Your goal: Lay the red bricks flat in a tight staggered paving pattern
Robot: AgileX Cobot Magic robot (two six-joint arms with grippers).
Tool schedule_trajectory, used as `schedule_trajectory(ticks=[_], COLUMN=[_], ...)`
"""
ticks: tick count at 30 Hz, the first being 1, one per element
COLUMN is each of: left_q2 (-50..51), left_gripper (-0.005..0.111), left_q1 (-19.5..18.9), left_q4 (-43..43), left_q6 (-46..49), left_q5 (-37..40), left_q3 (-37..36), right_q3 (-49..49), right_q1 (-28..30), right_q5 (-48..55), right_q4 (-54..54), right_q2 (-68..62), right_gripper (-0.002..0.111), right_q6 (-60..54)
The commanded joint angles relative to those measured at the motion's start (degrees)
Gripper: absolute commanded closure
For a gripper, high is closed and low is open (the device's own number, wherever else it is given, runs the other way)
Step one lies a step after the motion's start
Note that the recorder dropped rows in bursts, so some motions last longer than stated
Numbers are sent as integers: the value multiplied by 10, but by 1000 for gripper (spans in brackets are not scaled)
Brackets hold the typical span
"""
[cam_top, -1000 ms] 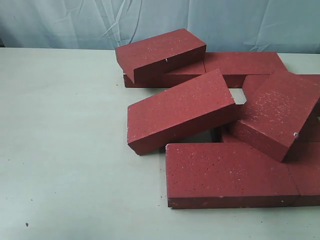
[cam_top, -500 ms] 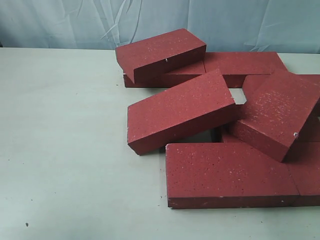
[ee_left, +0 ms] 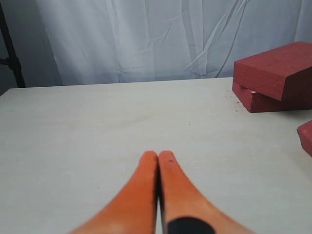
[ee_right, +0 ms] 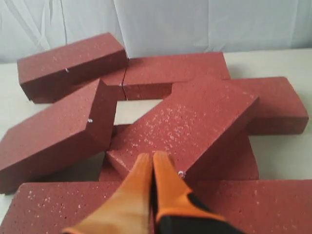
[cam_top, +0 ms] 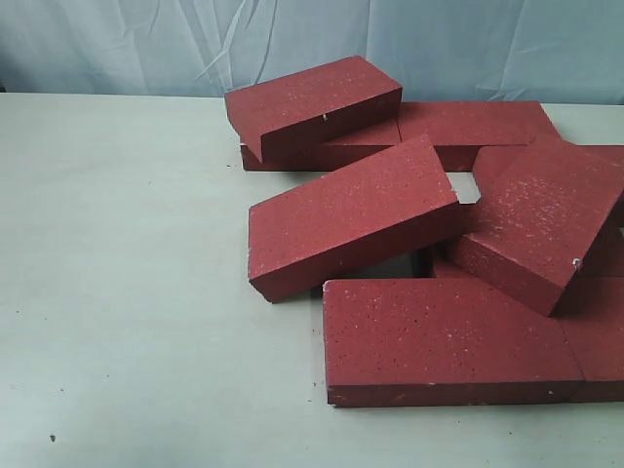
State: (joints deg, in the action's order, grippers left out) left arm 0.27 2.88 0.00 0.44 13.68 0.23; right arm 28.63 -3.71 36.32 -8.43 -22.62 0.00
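Right gripper (ee_right: 152,159): fingers pressed together, nothing held, poised above the tilted right brick (ee_right: 187,129) of the pile. Left gripper (ee_left: 158,157): same, pressed together and empty, over bare table (ee_left: 97,122), well apart from the pile.

Bricks (cam_top: 468,122) are heaped along the table's right edge, from the far edge almost to the near one. Three lie tilted on others: back brick (cam_top: 312,100), middle brick (cam_top: 351,214) and the right brick. Front brick (cam_top: 439,336) lies flat by the near edge, with another butted against its right end.

My read: nothing is paved yet. Closed fingers suit pushing, and the bricks look too wide to pinch. Slide the tilted ones off first, pushing low on a long side face so they don't tip or yaw. Use the front brick as the datum row and offset the next row by half a length. Risk: rough faces may drag neighbours and open the joints.
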Motion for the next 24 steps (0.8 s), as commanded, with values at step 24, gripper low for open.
schedule_trajectory(ticks=[24], left_q2=[-3], left_gripper=[107], left_q1=[2], left_q4=[0], left_q6=[0], left_q5=[-4], left_q3=[-2], right_q3=[172], right_q1=[3], right_q5=[9], right_q4=[-41], right_q2=[-424], right_gripper=[109], right_q6=[-31])
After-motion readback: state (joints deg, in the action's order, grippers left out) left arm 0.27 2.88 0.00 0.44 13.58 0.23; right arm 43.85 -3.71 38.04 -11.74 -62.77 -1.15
